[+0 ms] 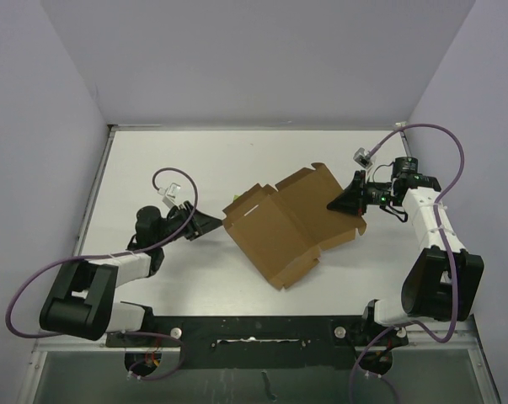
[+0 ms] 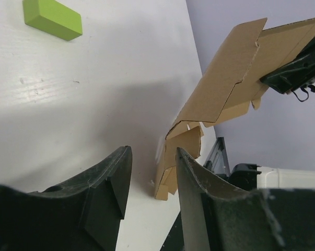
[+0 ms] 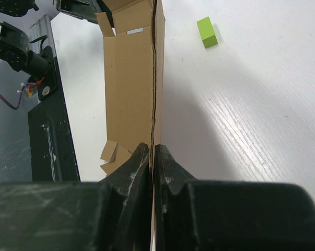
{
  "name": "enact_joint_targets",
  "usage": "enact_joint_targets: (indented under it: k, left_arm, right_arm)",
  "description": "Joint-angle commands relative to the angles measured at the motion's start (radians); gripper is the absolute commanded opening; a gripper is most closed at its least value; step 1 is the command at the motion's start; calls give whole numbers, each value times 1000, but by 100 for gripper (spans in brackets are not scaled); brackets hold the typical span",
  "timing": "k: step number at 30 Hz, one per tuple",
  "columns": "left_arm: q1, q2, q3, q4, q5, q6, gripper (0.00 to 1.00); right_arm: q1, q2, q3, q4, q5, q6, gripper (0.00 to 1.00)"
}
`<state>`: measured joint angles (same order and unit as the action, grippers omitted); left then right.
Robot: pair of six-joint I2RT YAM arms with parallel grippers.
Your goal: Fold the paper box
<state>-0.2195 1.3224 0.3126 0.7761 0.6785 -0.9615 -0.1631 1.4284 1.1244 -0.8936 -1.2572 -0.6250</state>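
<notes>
The paper box [image 1: 287, 223] is a flat brown cardboard blank in the middle of the table, its right part lifted off the surface. My right gripper [image 1: 342, 202] is shut on the box's right edge. In the right wrist view the cardboard sheet [image 3: 131, 78] runs edge-on between the closed fingertips [image 3: 153, 151]. My left gripper [image 1: 213, 225] sits just left of the box, low over the table. Its jaws are open with nothing between them [image 2: 153, 157]. Beyond the gap, the box's tabbed flaps [image 2: 225, 89] rise up to the right.
A small yellow-green block [image 1: 234, 199] lies on the table by the box's upper left corner, also showing in the left wrist view [image 2: 53, 18] and the right wrist view [image 3: 207, 32]. A black rail [image 1: 254, 328] runs along the near table edge. Walls close in the back and sides.
</notes>
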Motion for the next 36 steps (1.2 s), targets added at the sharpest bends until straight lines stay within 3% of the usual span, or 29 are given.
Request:
enact_joint_targets:
  k: [1, 13, 20, 29, 36]
  left_arm:
    - [1, 38, 8, 170, 88, -60, 38]
    - [-28, 16, -3, 53, 115, 5, 45]
    - [5, 34, -63, 210, 109, -66, 44]
    - [58, -119, -27, -134, -3, 5, 38]
    - [36, 11, 42, -16, 17, -52, 39]
  right_arm:
    - [-4, -14, 32, -1, -50, -21, 0]
    - [-2, -6, 32, -2, -53, -19, 0]
    - [-7, -9, 28, -2, -53, -21, 0]
    - [-5, -7, 29, -4, -53, -22, 0]
    - [-4, -5, 28, -4, -54, -23, 0]
